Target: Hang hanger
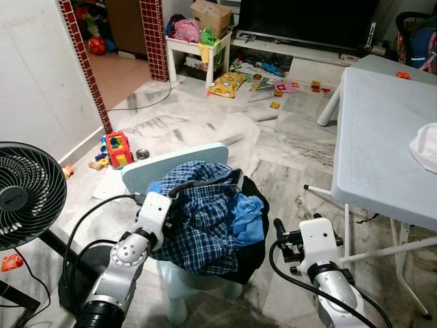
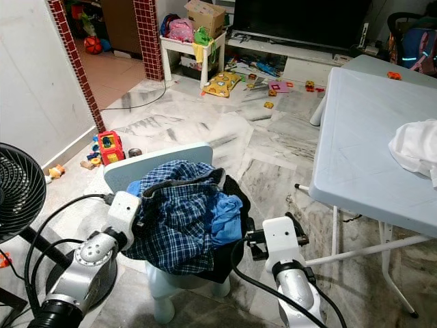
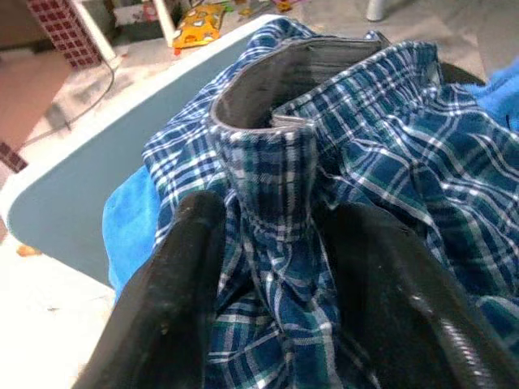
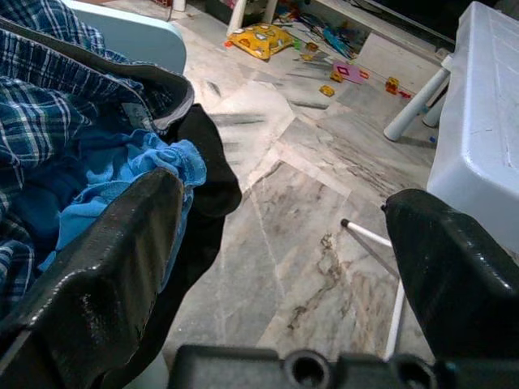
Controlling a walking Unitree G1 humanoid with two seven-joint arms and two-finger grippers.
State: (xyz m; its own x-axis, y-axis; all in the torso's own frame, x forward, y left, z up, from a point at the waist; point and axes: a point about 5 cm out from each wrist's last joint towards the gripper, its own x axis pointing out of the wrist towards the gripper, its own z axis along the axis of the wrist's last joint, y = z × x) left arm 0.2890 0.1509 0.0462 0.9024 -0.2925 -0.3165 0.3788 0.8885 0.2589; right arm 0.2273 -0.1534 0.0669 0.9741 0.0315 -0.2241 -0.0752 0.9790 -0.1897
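Looking across the scene, you have a grey table (image 1: 382,137) on the robot's right and a small pale-blue chair (image 1: 171,167) in front, heaped with clothes, a blue plaid shirt (image 1: 198,212) on top. No hanger can be made out; it may lie hidden inside that shirt. Your left gripper (image 3: 276,243) stands with fingers apart, straddling a fold below the shirt's collar (image 3: 268,89). Closing there, I judge, could pinch cloth alone and drag the heap off the chair. Your right gripper (image 4: 284,267) hangs wide open beside the pile, holding nothing.
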